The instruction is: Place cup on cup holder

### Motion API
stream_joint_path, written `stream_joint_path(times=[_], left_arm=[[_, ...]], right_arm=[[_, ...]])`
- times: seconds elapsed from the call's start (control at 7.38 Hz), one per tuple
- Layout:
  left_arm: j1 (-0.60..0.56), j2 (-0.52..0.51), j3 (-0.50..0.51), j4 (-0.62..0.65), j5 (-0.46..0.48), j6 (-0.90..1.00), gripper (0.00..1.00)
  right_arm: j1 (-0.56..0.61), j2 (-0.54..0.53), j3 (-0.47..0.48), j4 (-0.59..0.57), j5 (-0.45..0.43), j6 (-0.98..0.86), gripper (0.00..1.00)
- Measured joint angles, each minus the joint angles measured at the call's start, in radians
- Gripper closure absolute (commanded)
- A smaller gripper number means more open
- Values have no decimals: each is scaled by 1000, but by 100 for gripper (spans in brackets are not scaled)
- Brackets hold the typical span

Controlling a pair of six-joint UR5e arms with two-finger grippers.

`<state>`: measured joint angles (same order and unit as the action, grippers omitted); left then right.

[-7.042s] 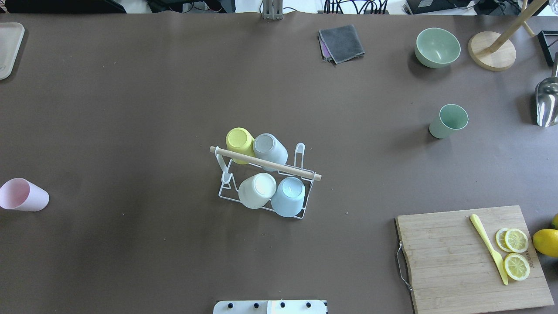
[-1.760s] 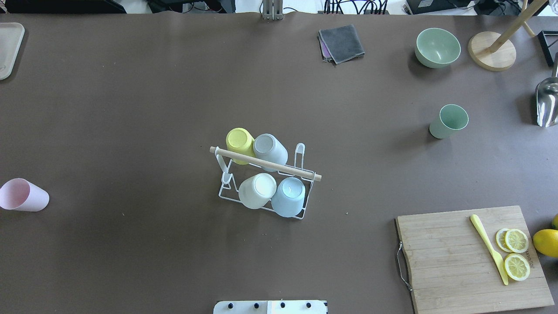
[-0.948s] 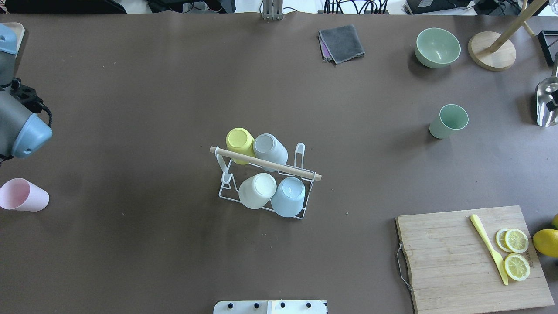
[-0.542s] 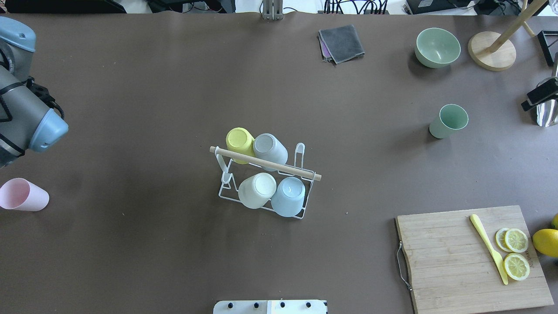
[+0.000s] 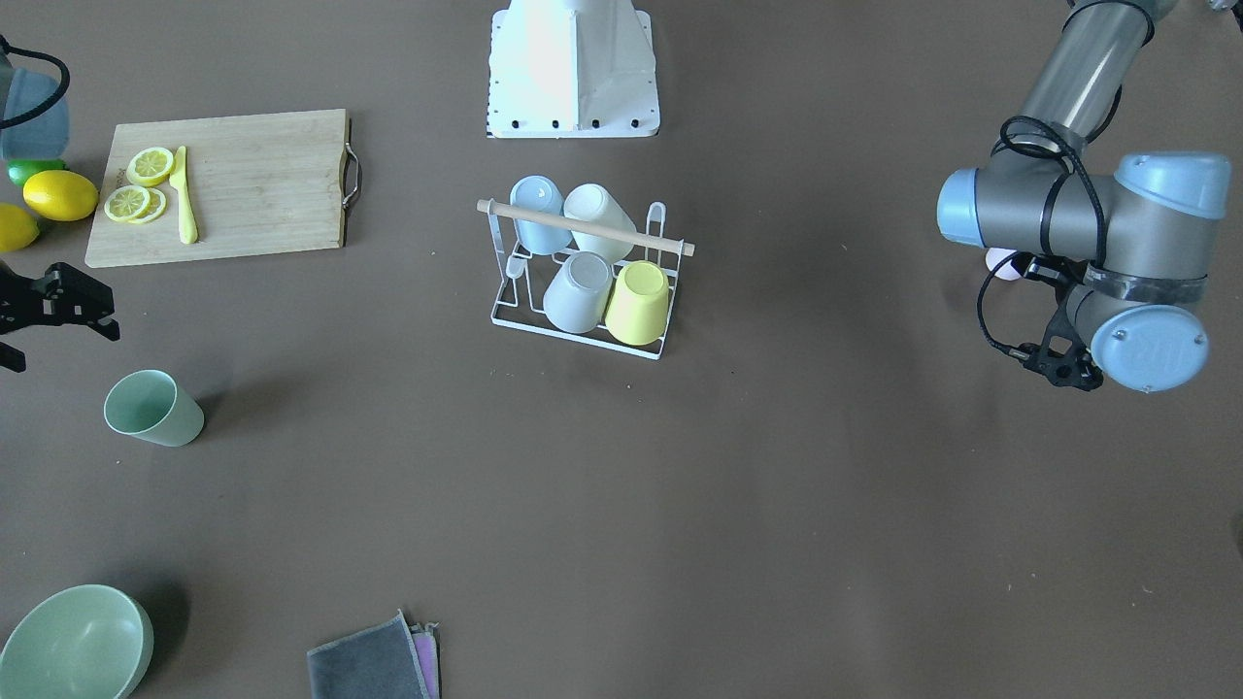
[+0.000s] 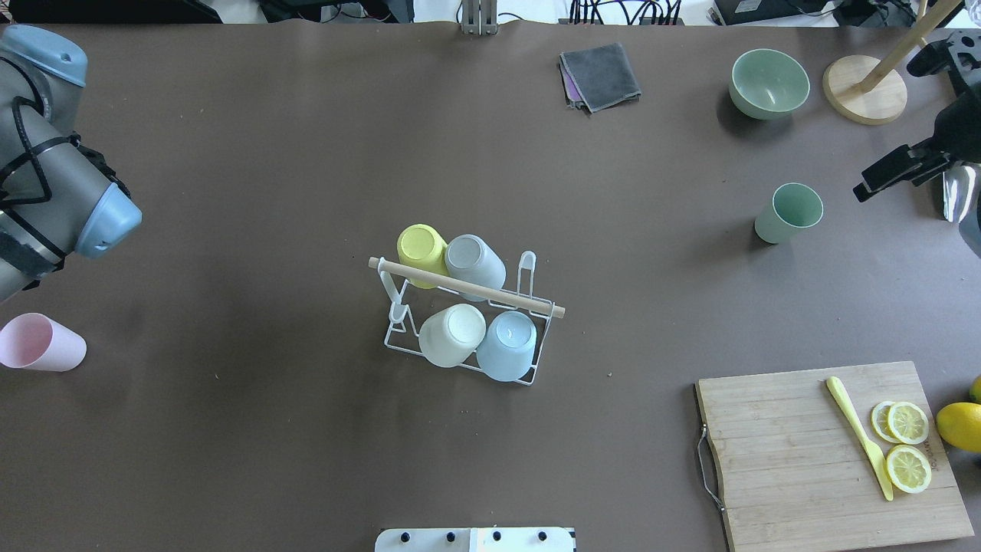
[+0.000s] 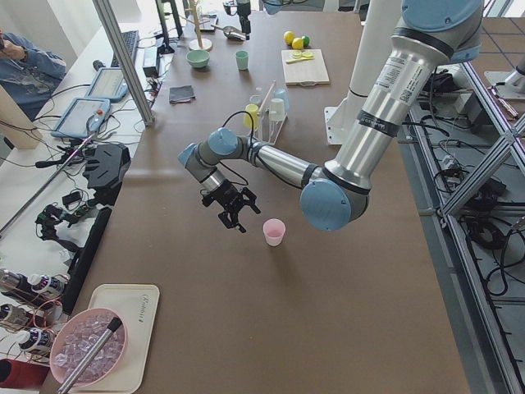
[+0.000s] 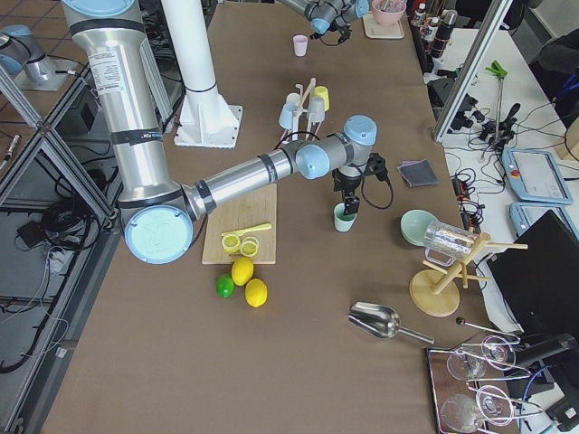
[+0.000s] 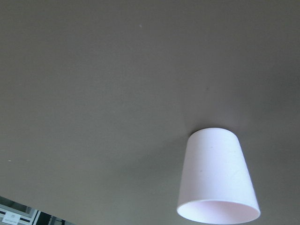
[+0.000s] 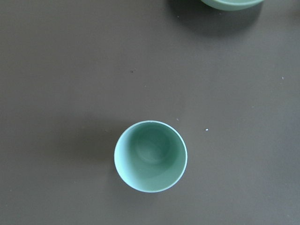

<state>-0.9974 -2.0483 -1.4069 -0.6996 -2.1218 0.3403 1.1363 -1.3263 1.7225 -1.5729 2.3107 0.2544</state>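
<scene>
no legible text; mark on cutting board (image 6: 805,460), script on tray (image 7: 141,327), too small to read

The near arm's left gripper (image 7: 232,207) hangs low over the brown counter (image 7: 328,312), near an upright pink cup (image 7: 274,231), while the cup holder (image 7: 264,125) stands well beyond, seemingly loaded with pale cups (image 7: 277,107).

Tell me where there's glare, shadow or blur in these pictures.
Front-facing: the robot base is blown out white. Overhead: the green cup throws a soft shadow leftward. Left wrist: the pink cup looks washed out. Right wrist: sharp, no glare.
</scene>
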Motion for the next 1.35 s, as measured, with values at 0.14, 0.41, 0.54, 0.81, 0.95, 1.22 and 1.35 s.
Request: stream_joint_path(times=[0.14,0.41,0.54,0.81,0.95,1.22,1.35], left_arm=[[22,-18,23,13,-34,0,2],[56,-30,53,21,-50,6,2],[67,-32,68,22,-35,25,2],[90,-33,83,28,-2,60,2],[102,-33,91,35,9,65,2],[139,-33,103,50,38,66,2],[159,-33,110,55,54,65,2]], right_arm=[[-7,88,-101,-28,28,-4,0],[-14,262,-318,-59,85,-17,0],[-18,310,-382,-62,90,-29,0],[-30,359,-444,-60,84,-71,0],[-39,394,-480,-64,68,-150,0],[-53,489,-598,-102,24,-352,0],[-66,529,-651,-135,-4,-434,0]])
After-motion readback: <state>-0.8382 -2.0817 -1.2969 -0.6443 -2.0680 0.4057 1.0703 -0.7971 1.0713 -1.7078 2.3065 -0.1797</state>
